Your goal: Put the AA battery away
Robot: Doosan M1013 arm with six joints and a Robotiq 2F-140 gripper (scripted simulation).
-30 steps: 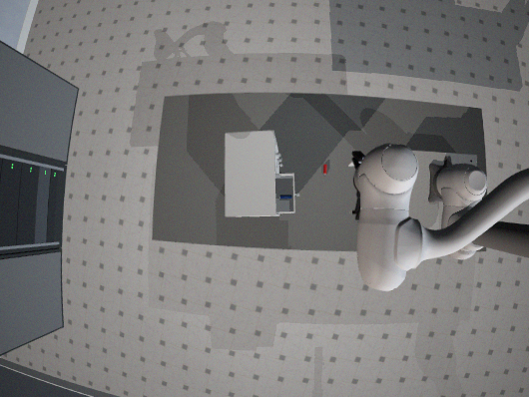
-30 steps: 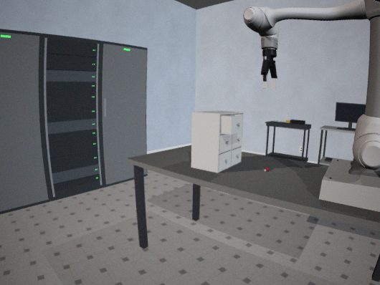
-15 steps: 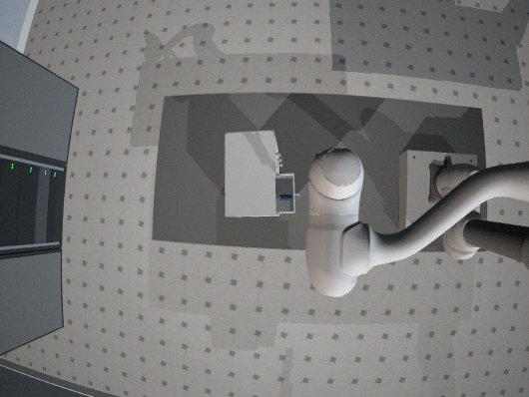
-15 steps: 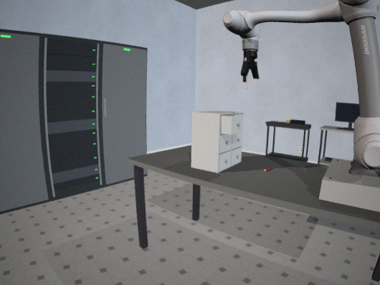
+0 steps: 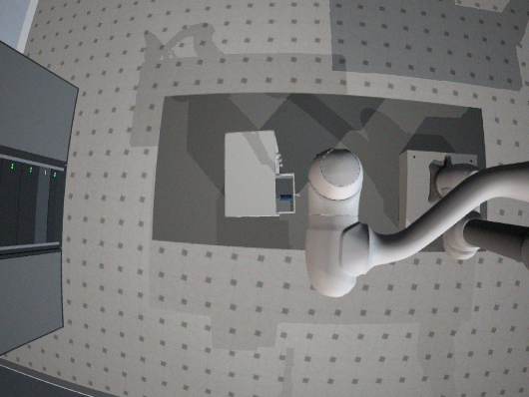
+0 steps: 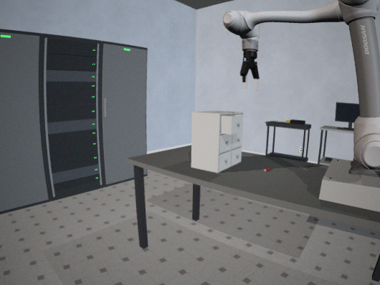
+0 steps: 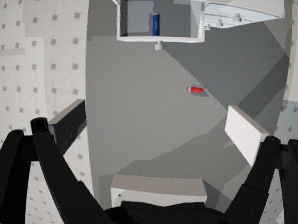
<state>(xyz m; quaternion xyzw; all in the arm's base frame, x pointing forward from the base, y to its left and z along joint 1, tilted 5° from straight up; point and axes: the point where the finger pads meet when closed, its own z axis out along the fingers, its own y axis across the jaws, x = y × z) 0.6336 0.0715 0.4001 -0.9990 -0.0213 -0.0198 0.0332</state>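
The white chest (image 5: 250, 175) (image 6: 205, 141) (image 7: 265, 7) stands upright on the table. One top drawer (image 5: 294, 204) (image 6: 226, 124) (image 7: 137, 39) is pulled partly out, level; the other drawers look shut. A blue cylinder (image 5: 285, 197) (image 7: 156, 25) lies in the open drawer; its kind cannot be told. A small red battery (image 6: 267, 169) (image 7: 197, 90) with a pale end lies on the table in front of the chest; the arm hides it in the top view. My gripper (image 6: 249, 86) (image 7: 157, 115) is open and empty, pointing down, high above the table and higher than the chest top. The shut drawers' contents are hidden.
The dark table (image 5: 190, 199) (image 6: 168, 159) (image 7: 125, 100) bears the chest and the arm's pale base block (image 5: 414, 190) (image 6: 337, 186) (image 7: 155, 184). Small knobs (image 6: 226, 142) (image 7: 237, 17) stick out from the drawer fronts. Grey cabinets (image 5: 30, 100) (image 6: 125, 107) stand beyond the table's far end.
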